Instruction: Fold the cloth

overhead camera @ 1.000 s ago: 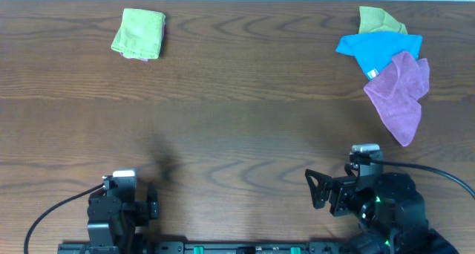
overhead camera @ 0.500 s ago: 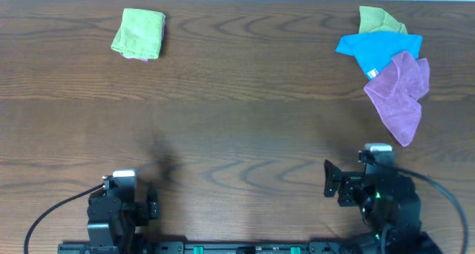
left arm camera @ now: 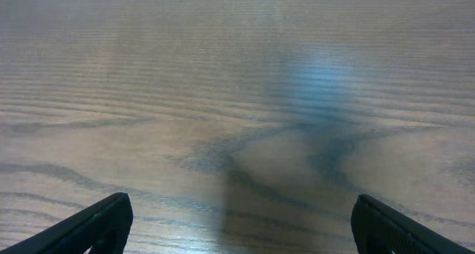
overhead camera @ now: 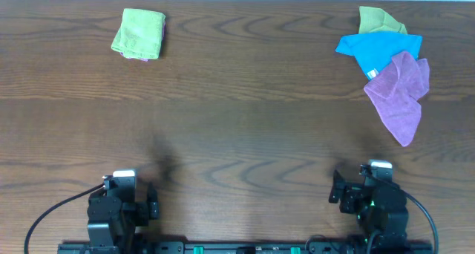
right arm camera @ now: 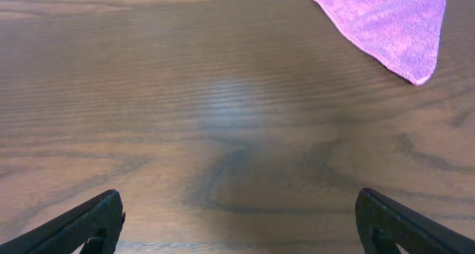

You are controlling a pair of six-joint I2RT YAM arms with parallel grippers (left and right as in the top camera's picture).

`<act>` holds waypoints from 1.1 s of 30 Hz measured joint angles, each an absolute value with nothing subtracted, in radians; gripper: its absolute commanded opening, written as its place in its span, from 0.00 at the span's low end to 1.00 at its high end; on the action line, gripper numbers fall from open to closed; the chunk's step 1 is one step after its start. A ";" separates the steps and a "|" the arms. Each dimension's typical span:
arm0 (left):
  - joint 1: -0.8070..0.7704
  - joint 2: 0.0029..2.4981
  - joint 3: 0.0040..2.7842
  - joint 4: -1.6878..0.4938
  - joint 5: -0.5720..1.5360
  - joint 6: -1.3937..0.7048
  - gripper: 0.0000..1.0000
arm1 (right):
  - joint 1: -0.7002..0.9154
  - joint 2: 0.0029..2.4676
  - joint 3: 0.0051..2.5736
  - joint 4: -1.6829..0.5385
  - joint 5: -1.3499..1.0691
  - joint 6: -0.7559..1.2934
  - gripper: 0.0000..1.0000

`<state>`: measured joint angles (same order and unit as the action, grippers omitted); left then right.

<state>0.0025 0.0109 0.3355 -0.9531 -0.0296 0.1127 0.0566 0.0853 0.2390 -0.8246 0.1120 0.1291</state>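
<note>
at the near edge of the table (overhead camera: 237, 135) both arms sat pulled in, their lower parts cut off by the frame from overhead. the left claw (left arm camera: 239, 228) was spread wide with nothing in it. its wrist view caught only the two dark fingertips (left arm camera: 104, 223) in the bottom corners, and bare, slightly blurred wood grain beyond. the right claw (right arm camera: 239, 224) was likewise spread wide and held nothing, with just its tips showing at the bottom corners.

farther out on the right lay the purple cloth (overhead camera: 401, 90), rumpled and unfolded, its pointed corner toward the right arm but well apart from it. in the right wrist view only that corner (right arm camera: 386, 20) showed, the rest cut off by the top edge. its far part lay over the blue cloth (overhead camera: 378, 47), hiding some of it. the blue cloth in turn covered the near part of an olive cloth (overhead camera: 380, 20), farthest of the three.

at the far left, well apart from the heap, a green cloth (overhead camera: 139, 33) lay as a neat folded square. a pinkish edge showed at its near side, too small to make out.
</note>
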 measured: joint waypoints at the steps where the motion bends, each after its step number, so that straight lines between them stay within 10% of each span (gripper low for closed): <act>1: 0.002 0.011 0.336 -0.953 -0.030 0.113 0.95 | 0.054 0.078 0.232 -0.825 0.112 0.128 0.99; 33: 0.002 0.011 0.336 -0.953 -0.030 0.113 0.95 | 0.039 0.056 0.194 -0.822 0.113 0.125 0.99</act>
<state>0.0025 0.0109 0.3355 -0.9531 -0.0296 0.1131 0.0391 0.0559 0.1944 -0.8215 0.1127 0.1249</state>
